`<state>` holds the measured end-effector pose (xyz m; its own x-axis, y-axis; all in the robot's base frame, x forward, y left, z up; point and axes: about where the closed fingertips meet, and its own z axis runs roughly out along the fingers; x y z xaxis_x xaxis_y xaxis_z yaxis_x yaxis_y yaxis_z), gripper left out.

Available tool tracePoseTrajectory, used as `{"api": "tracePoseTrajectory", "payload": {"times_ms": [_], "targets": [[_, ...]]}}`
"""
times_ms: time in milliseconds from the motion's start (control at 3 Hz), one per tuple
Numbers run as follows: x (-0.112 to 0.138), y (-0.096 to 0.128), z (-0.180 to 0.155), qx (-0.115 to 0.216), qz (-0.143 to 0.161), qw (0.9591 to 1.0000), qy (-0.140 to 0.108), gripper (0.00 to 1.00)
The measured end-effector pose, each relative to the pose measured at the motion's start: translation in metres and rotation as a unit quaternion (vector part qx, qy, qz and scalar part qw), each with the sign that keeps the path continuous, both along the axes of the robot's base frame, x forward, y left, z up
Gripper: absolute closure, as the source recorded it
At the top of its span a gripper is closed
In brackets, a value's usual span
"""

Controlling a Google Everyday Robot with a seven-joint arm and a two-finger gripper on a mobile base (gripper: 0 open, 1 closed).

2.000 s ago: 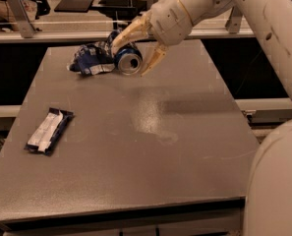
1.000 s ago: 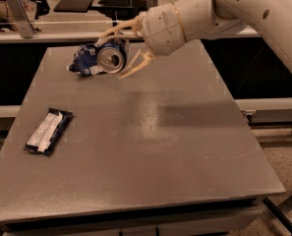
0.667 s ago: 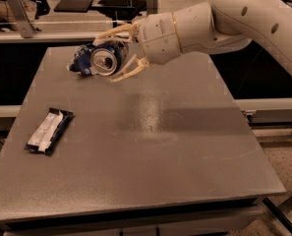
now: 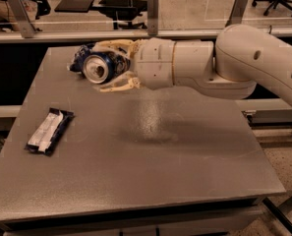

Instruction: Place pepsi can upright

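The pepsi can (image 4: 100, 68) is dark blue with a silver end facing the camera. It lies on its side, held above the far left part of the grey table (image 4: 150, 171). My gripper (image 4: 106, 66) reaches in from the right, its cream fingers (image 4: 117, 45) shut above and below the can. The white arm (image 4: 234, 63) stretches across the back of the table.
A wrinkly blue-and-white snack bag (image 4: 79, 55) lies just behind the can at the far left. A flat dark bar wrapper with a white panel (image 4: 49, 131) rests near the left edge. Metal posts (image 4: 153, 6) and a rail stand behind the table.
The arm has swung down to lie more level and reached left. The can, still held, has moved slightly left with its silver end turned more to the left.
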<state>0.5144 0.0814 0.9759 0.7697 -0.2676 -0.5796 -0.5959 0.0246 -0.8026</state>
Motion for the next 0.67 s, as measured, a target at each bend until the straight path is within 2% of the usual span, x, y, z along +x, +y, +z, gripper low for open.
{"api": "tracePoseTrajectory", "payload": {"times_ms": [333, 667], "targets": [[0.0, 0.0, 0.0, -0.001, 0.001, 1.0, -0.001, 1.0], [0.006, -0.012, -0.001, 0.022, -0.002, 0.9988, 0.044, 1.0]]}}
